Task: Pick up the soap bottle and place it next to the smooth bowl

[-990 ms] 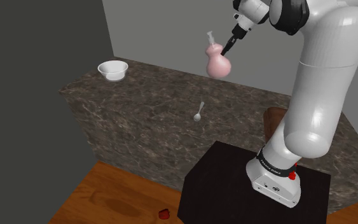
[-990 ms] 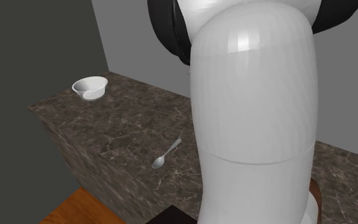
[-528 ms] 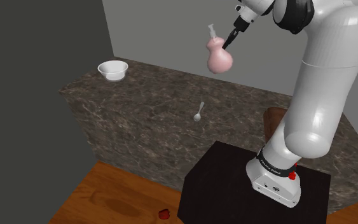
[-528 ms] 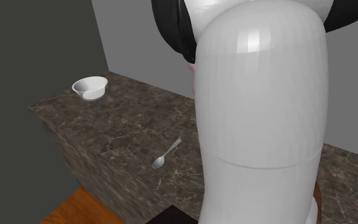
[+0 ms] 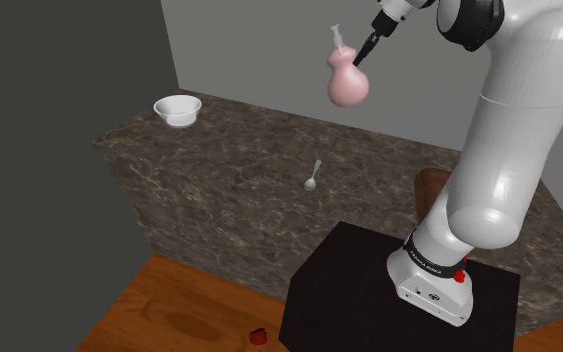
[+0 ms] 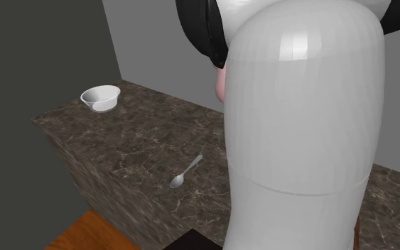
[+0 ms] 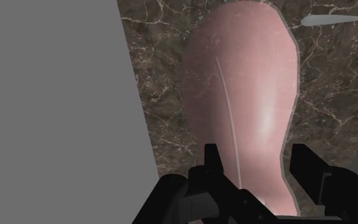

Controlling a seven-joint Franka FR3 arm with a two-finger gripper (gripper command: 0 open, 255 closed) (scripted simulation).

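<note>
We have the pink soap bottle (image 5: 347, 80) high above the dark stone counter (image 5: 219, 170), well apart from the white bowl (image 5: 178, 108). The danger, as we judge it: pinched only at its narrow neck, the heavy belly could swing or slip during the carry. The gripper (image 5: 366, 50) clamps that neck, the body hanging below its fingertips.

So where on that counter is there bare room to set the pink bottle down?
Bare veined countertop stretches between the white bowl and the spoon, likely enough for the pink soap bottle; crowded only near the black stand.
</note>
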